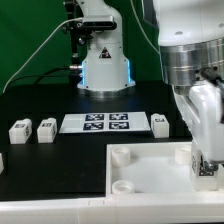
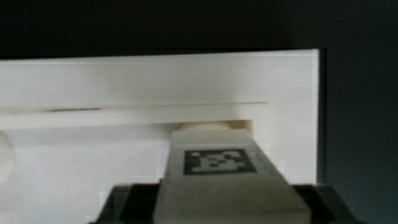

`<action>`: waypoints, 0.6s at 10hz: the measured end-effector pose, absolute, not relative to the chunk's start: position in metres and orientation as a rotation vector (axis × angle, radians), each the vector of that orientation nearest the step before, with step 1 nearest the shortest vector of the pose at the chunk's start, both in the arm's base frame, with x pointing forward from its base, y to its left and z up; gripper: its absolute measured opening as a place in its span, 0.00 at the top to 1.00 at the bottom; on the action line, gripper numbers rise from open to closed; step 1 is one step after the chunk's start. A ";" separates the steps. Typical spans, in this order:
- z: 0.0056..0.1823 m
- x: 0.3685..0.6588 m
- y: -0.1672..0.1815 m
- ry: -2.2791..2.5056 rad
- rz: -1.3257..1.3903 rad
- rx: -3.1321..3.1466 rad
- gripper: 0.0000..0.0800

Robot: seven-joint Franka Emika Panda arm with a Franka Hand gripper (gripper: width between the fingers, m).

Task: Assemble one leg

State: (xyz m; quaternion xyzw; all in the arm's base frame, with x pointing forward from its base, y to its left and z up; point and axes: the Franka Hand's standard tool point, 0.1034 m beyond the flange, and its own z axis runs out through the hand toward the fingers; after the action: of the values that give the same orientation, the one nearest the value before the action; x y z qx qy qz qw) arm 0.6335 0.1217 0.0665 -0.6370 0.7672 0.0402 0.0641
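From the exterior view's left: two spare legs stand on the dark surface, then the marker board, then one more leg. At the right, the tool hangs over the white panel. Wrist view shows it closed on the leg, tag up, over the panel's edge. Step in hand, prob.: screwing the leg into a socket. Next move is letting go of the leg, turning back, then gripping it again.
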 end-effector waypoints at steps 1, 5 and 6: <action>0.067 0.634 0.122 2.382 0.121 -1.847 0.63; 0.066 0.633 0.122 2.381 0.117 -1.854 0.32; 0.066 0.633 0.122 2.379 0.117 -1.857 0.32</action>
State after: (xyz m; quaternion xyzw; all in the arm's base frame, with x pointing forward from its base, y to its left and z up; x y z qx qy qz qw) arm 0.6330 0.1221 0.0658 -0.6136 0.7863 0.0388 0.0607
